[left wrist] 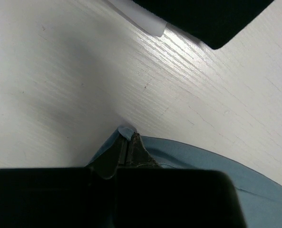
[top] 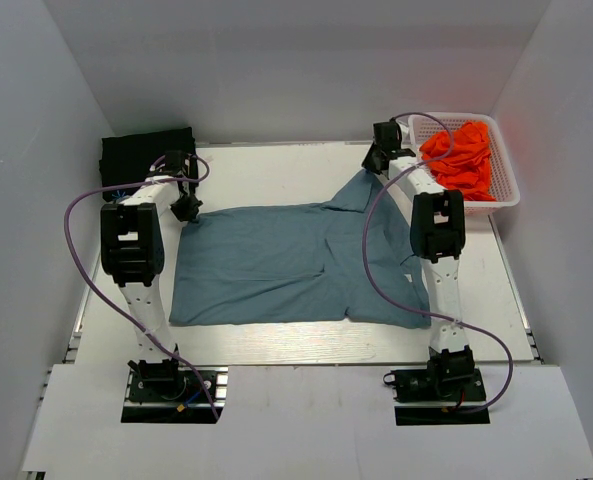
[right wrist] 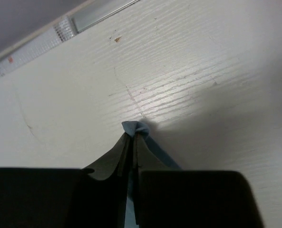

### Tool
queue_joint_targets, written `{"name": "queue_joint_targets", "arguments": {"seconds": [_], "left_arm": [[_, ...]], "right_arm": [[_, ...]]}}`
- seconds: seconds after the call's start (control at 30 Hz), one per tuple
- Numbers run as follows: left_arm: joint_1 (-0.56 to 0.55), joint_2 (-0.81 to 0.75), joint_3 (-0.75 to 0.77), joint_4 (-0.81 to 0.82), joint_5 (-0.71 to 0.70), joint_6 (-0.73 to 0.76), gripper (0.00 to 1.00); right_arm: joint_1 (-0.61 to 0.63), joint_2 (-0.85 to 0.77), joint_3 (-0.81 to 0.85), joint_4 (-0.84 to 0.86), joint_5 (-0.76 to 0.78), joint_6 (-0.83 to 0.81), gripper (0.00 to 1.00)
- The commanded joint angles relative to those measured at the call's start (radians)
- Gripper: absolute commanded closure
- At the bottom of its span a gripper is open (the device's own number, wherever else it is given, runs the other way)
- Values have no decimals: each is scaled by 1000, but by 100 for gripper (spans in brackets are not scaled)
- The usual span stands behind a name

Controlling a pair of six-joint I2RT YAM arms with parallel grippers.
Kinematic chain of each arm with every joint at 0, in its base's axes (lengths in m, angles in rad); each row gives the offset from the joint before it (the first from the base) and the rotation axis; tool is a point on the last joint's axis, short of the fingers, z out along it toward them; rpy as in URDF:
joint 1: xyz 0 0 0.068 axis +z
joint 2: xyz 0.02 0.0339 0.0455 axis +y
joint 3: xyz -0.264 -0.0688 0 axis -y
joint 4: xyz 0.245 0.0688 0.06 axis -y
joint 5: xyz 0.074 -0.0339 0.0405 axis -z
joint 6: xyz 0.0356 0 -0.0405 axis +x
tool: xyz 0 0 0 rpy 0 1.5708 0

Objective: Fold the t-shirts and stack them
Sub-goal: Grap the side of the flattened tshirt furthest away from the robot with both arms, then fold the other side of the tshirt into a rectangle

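Slate-blue t-shirt [top: 276, 265] spread on table [top: 276, 170], far corners pinched between fully closed fingers of left gripper [left wrist: 128, 136] and right gripper [right wrist: 133, 132]; orange-red t-shirts [top: 463, 155] in basket [top: 507, 196], black t-shirts [top: 144, 156] far left.

Overhead camera looks down from behind me; my wrist cameras face the table [top: 276, 170] closely; all share the blue shirt [top: 266, 265].

Soft matt slate-blue cloth t-shirt [top: 276, 265]; white table [top: 276, 172], faintly glossy, wood-grained.
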Motion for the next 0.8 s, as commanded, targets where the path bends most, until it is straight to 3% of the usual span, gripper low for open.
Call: {"name": "queue_joint_targets", "arguments": {"seconds": [0.0, 0.17, 0.43, 0.6, 0.77], "left_arm": [[5, -87, 24, -16, -14, -10, 100], [5, -96, 24, -25, -14, -10, 100], [5, -188, 22, -56, -14, -10, 100], [5, -302, -88, -46, -14, -10, 100], [-15, -441, -207, -63, -35, -19, 100]], "right_arm": [[-4, -38, 8, 64, 20, 12, 97], [-1, -113, -42, 48, 60, -14, 100], [4, -279, -110, -174, 95, 7, 100], [2, -417, -174, -349, 92, 13, 100], [4, -596, -377, -510, 98, 62, 100]]}}
